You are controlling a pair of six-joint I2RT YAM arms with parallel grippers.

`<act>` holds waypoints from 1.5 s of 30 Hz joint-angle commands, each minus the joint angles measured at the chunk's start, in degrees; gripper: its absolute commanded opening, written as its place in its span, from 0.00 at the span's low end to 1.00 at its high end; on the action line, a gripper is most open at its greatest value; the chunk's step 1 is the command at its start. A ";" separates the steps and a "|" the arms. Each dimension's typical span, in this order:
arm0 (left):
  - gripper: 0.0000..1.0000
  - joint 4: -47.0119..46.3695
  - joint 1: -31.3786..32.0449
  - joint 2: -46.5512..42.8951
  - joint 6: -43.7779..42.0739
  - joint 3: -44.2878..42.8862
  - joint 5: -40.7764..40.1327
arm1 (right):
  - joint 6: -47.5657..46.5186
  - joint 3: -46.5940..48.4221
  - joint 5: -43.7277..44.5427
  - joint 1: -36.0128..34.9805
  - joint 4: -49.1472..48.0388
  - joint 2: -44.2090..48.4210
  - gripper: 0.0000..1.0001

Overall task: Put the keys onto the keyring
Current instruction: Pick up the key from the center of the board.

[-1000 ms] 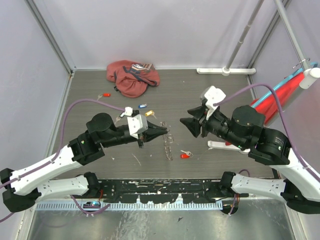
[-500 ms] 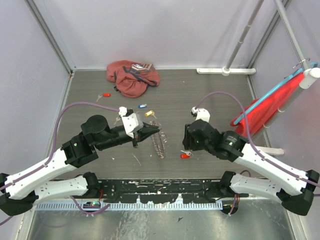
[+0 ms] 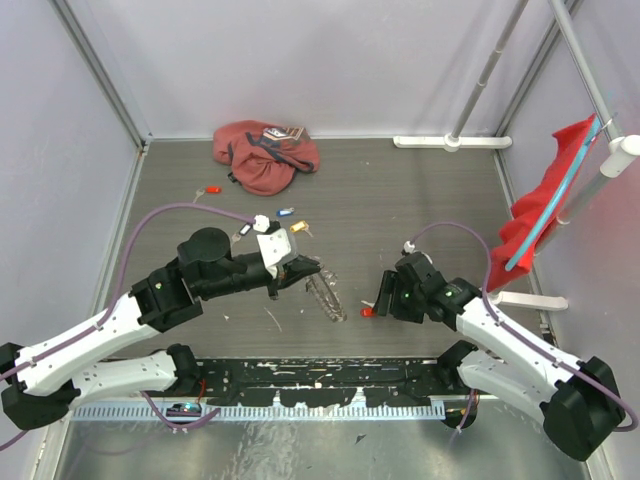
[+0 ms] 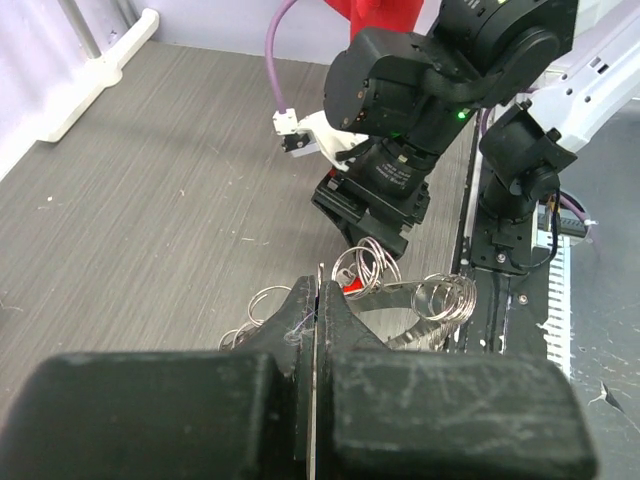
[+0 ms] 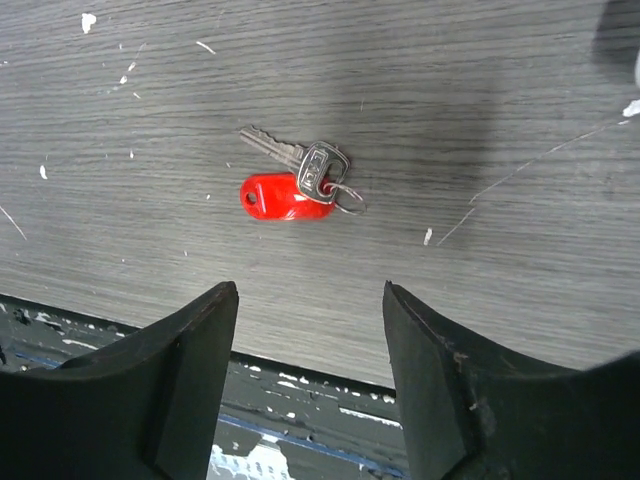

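My left gripper (image 3: pixel 308 268) is shut on a thin metal strip of the keyring (image 3: pixel 325 296), whose silver rings hang just right of its tip. In the left wrist view the gripper (image 4: pixel 318 296) clamps the strip edge-on, with the rings (image 4: pixel 366 268) beyond it. A red-headed key (image 3: pixel 368 312) lies flat on the table near the front edge. My right gripper (image 3: pixel 383 296) hovers right above it, open. The right wrist view shows that key (image 5: pixel 288 196) ahead of the wide, empty gripper (image 5: pixel 311 292). More keys, red (image 3: pixel 212 189), blue (image 3: pixel 285 212) and yellow (image 3: pixel 299 227), lie farther back.
A reddish-pink cloth bag (image 3: pixel 265 155) sits at the back of the table. A red cloth (image 3: pixel 545 205) hangs on a pole at the right wall. A white bar (image 3: pixel 530 298) lies at the right, and the black base rail (image 3: pixel 320 378) runs along the front edge.
My right arm has swung down and forward to hover over the red-headed key, and its jaws have widened. The left gripper with the keyring shifted slightly. The red cloth swung round at the right wall.
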State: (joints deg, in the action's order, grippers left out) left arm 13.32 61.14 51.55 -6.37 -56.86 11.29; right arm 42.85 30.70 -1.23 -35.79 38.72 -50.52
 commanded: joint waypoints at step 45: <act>0.00 -2.95 -0.30 1.67 0.57 -4.01 3.91 | -8.73 -8.87 -16.42 10.37 -21.31 -7.29 0.41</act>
State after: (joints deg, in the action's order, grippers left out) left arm 13.58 61.10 53.28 -6.31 -58.04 14.00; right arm 35.83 21.74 -18.09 -25.65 17.28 -58.30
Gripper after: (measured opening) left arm 0.011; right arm 0.423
